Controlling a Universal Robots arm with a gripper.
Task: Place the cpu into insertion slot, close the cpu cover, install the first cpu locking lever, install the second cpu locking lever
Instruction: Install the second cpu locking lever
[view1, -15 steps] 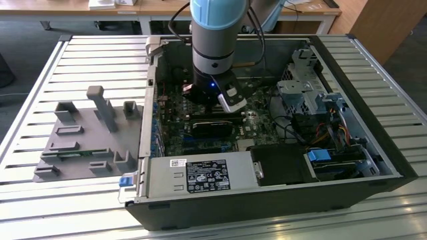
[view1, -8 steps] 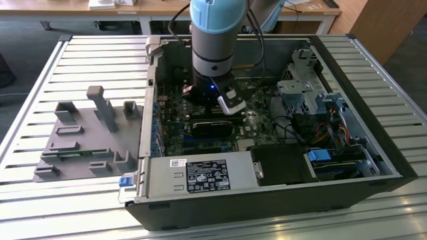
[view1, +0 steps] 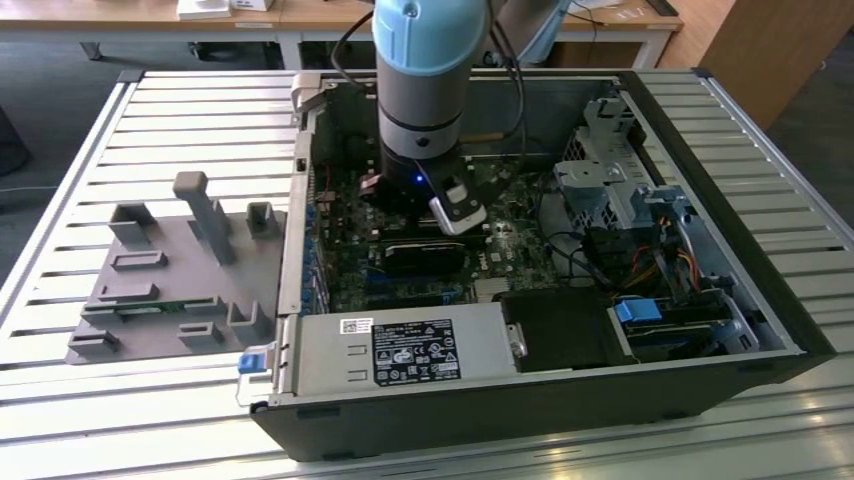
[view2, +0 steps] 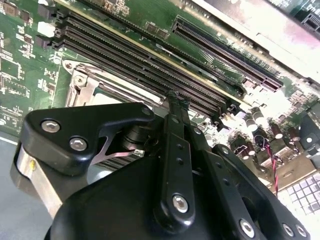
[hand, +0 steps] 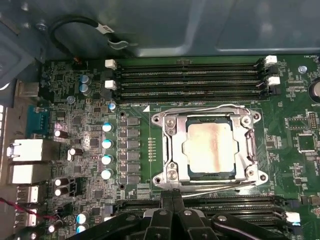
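Note:
In the first wrist view the cpu (hand: 210, 149) lies flat in its socket, its silvery top showing through the square window of the cpu cover (hand: 173, 145), which lies closed over it. One thin wire locking lever (hand: 210, 106) runs along one side of the cover and a second lever (hand: 215, 186) along the opposite side. My gripper (hand: 173, 197) is shut, fingertips pressed together right beside the second lever at the socket's edge. In the second wrist view the gripper (view2: 175, 100) points down at the board beside the cover's corner (view2: 82, 80). The arm (view1: 420, 90) reaches down into the open computer case.
Black memory slots (hand: 190, 80) flank the socket on both sides. Upright capacitors (hand: 107, 142) and rear port blocks (hand: 25, 150) stand nearby. The case wall (view1: 534, 410), power supply (view1: 400, 352) and drive cage (view1: 607, 180) ring the board. A grey fixture plate (view1: 160, 290) lies at the exterior view's left.

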